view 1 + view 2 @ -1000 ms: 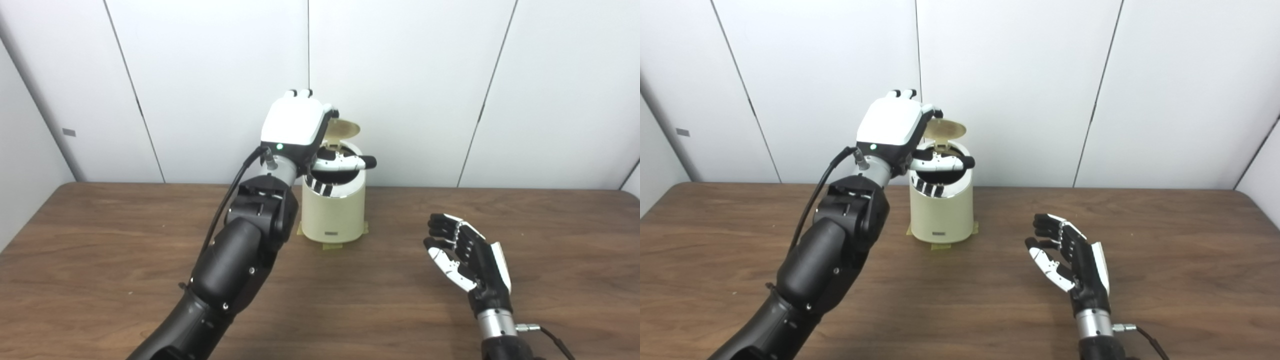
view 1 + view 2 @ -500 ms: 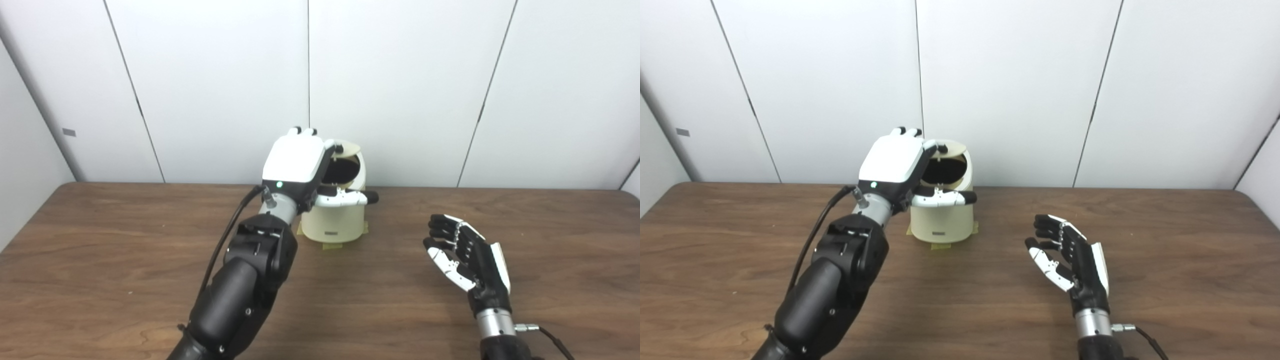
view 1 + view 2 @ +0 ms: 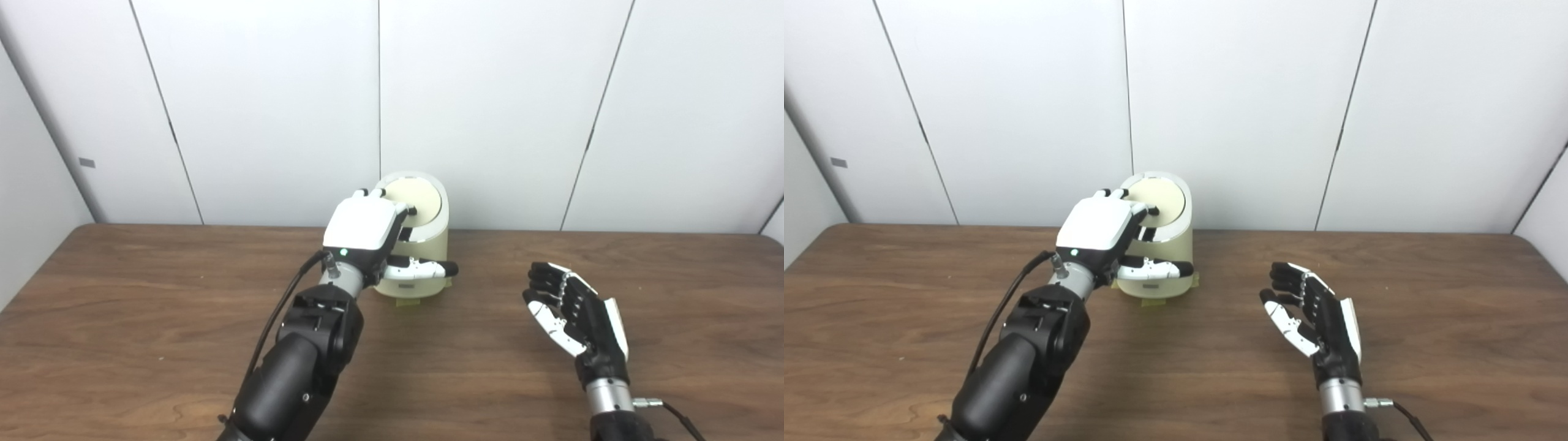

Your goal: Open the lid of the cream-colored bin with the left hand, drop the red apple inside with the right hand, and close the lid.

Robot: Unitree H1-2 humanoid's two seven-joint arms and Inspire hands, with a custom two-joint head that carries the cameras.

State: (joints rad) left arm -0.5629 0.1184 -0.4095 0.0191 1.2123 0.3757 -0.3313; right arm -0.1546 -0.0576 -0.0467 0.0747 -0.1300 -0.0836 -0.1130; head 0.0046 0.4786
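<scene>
Change: the round cream lid [image 3: 415,195], raised a second ago, now lies flat on the one cream-coloured cylindrical plastic bin [image 3: 1165,248]; the left arm has come down with it.
Left hand [image 3: 366,228]: fingers spread, tips resting on the lid, gripping nothing.
Right hand [image 3: 1318,318]: empty, palm sideways, fingers together and partly curled, well apart from the bin.
Apple: none visible (bin closed).
Setting: one brown wooden table [image 3: 122,318], two hands.

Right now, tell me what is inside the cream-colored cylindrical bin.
Nothing inside can be seen: the round cream lid lies shut over the cream-colored cylindrical bin, with the left hand resting on it. No red apple is in view; the partly open right hand holds nothing.
</scene>
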